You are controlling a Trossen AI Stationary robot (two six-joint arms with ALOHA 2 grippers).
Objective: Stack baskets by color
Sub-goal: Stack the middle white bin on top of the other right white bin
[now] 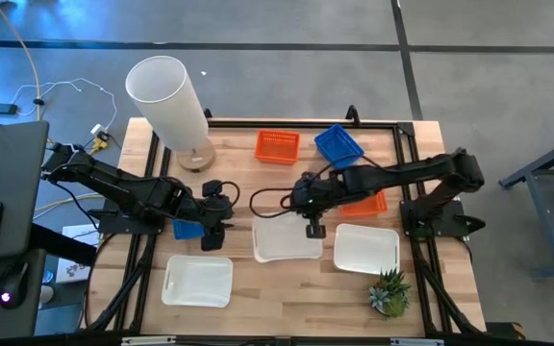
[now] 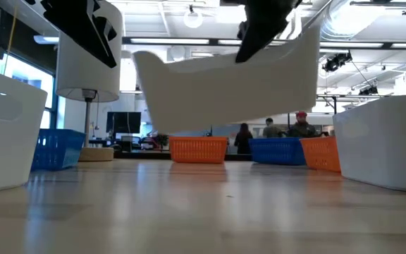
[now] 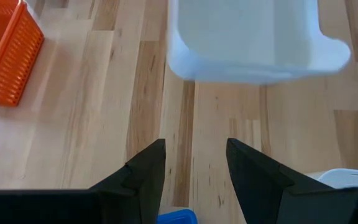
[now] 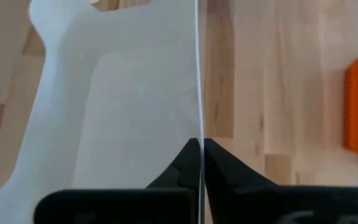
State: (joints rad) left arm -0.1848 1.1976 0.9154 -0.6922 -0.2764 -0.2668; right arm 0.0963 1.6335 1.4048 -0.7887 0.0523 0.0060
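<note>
We had the right gripper (image 1: pixel 313 229) pinching the thin wall of the middle white basket (image 1: pixel 287 240), its two fingers pressed together on the rim (image 4: pixel 198 74). In the low view this basket hung clear above the table (image 1: pixel 287 298), a little tilted, with its floor off the wood. We judged that the step in hand was to carry it over to another white basket and nest it there. To do this well, we thought the grip should stay firm on the wall, the basket should be made level before going down, and its corners should be lined up with the lower basket so that it does not catch on the rim.

The left gripper (image 1: pixel 214 234) waited near the table's left side with its fingers spread and nothing between them; a blue basket (image 1: pixel 187 229) lay just beside it.

Nearest to the front edge lay a white basket at the left (image 1: pixel 198 281) and another white basket at the right (image 1: pixel 365 247), both empty as far as we could see, and the lifted one was empty too. A small plant (image 1: pixel 390 291) stood near the right one. Farther back, an orange basket (image 1: pixel 365 204) lay partly under the right arm. At the far edge were a second orange basket (image 1: pixel 277 146) and a second blue basket (image 1: pixel 339 144), both empty, and the tall white lamp (image 1: pixel 173 106).
</note>
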